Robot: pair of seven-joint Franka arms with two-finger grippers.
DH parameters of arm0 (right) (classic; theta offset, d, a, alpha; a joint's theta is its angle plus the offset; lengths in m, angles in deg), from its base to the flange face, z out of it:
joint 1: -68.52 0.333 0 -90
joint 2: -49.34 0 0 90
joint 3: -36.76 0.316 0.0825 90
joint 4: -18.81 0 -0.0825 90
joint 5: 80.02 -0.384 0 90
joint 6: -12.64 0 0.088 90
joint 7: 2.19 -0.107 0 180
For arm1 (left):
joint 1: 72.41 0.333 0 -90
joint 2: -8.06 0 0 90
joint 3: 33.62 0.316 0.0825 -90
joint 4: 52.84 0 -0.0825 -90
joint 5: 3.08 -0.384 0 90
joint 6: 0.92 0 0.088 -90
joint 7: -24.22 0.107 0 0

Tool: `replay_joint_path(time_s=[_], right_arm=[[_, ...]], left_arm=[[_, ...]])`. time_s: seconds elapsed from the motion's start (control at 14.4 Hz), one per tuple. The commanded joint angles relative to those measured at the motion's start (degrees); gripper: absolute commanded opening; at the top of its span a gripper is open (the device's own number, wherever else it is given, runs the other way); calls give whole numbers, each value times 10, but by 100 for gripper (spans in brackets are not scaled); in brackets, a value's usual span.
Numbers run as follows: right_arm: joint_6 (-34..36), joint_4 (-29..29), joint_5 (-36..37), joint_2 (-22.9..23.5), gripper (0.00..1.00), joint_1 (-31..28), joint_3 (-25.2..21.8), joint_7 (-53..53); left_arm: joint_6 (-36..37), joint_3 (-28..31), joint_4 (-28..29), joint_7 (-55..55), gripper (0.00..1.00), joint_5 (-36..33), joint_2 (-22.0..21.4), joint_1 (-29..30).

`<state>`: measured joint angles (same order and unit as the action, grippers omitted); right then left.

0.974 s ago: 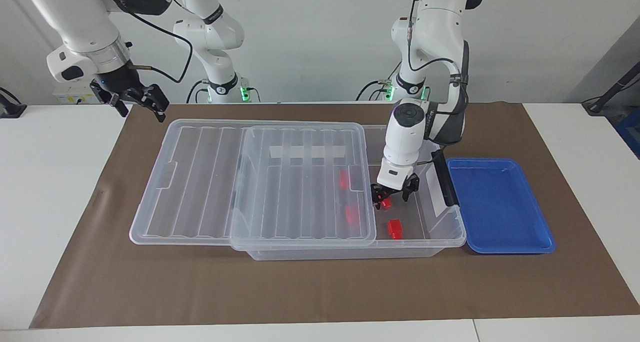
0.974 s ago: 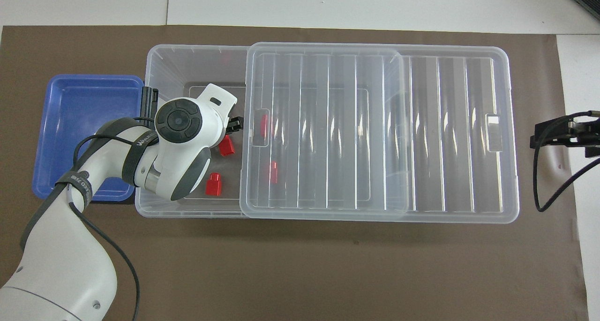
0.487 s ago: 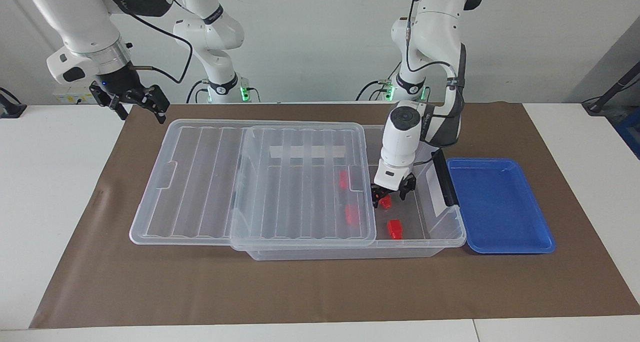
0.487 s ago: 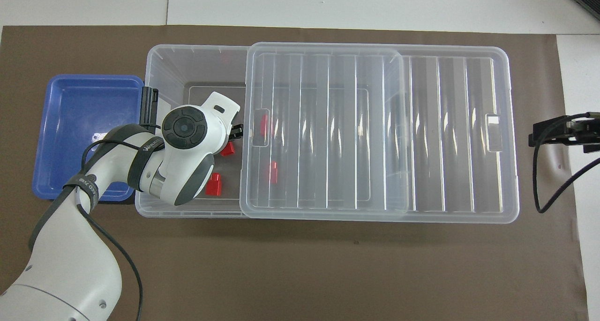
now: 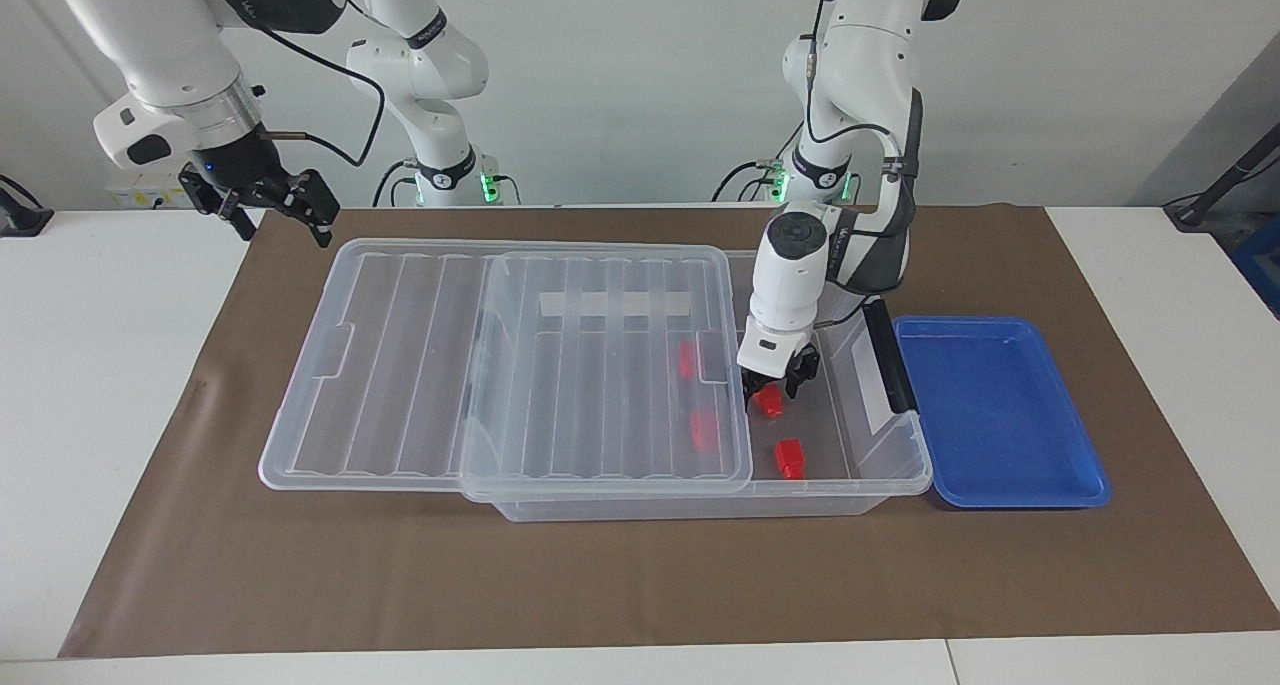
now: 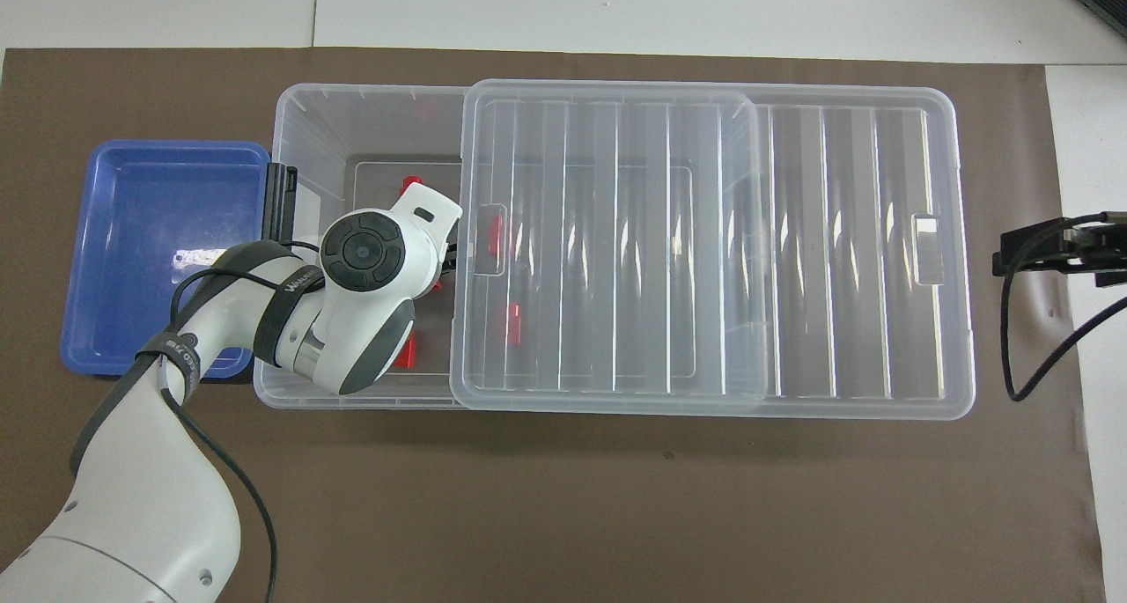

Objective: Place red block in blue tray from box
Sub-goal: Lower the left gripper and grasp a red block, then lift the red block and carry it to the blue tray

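Observation:
The clear box [image 5: 905, 465] has its ribbed lid [image 5: 600, 365] slid toward the right arm's end, so the end by the blue tray [image 5: 1000, 405] is uncovered. My left gripper [image 5: 772, 385] reaches down into that uncovered end. Its fingers stand open on either side of a red block [image 5: 768, 402] on the box floor. A second red block [image 5: 790, 458] lies farther from the robots. In the overhead view my left wrist hides the straddled block, and another red block [image 6: 411, 183] shows past it. My right gripper [image 5: 272, 202] hangs open above the table's right-arm end.
Two more red blocks [image 5: 687, 360] [image 5: 703, 427] lie under the clear lid. The box's black clip handle [image 5: 888, 355] stands between the box and the tray. A brown mat [image 5: 640, 565] covers the table under everything.
My left gripper has sunk lower and shifted toward the lid's edge, onto the block, and its fingers have drawn closer together. The right arm has stayed where it was.

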<state>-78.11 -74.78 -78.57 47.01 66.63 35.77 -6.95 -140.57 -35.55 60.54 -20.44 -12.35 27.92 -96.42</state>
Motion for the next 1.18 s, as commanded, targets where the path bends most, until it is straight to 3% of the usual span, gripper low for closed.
replay_joint_path(time_s=[0.0,0.14,0.21,0.49,0.77,1.11], right_arm=[[-12,-11,-4,-6,100,-6,5,12],[-12,-11,-4,-6,100,-6,5,12],[-12,-11,-4,-6,100,-7,5,12],[-12,-11,-4,-6,100,-7,5,13],[-12,-11,-5,-6,100,-7,5,12],[-12,-11,-5,-6,100,-7,5,13]], left_arm=[[-10,9,19,-15,37,-15,-12,-10],[-7,9,19,-10,8,-15,-12,-4],[-6,9,19,-10,0,-15,-12,-2],[17,11,-11,26,0,-15,-11,22],[98,8,-75,32,0,-8,-11,33],[195,7,-104,30,0,29,-59,31]])
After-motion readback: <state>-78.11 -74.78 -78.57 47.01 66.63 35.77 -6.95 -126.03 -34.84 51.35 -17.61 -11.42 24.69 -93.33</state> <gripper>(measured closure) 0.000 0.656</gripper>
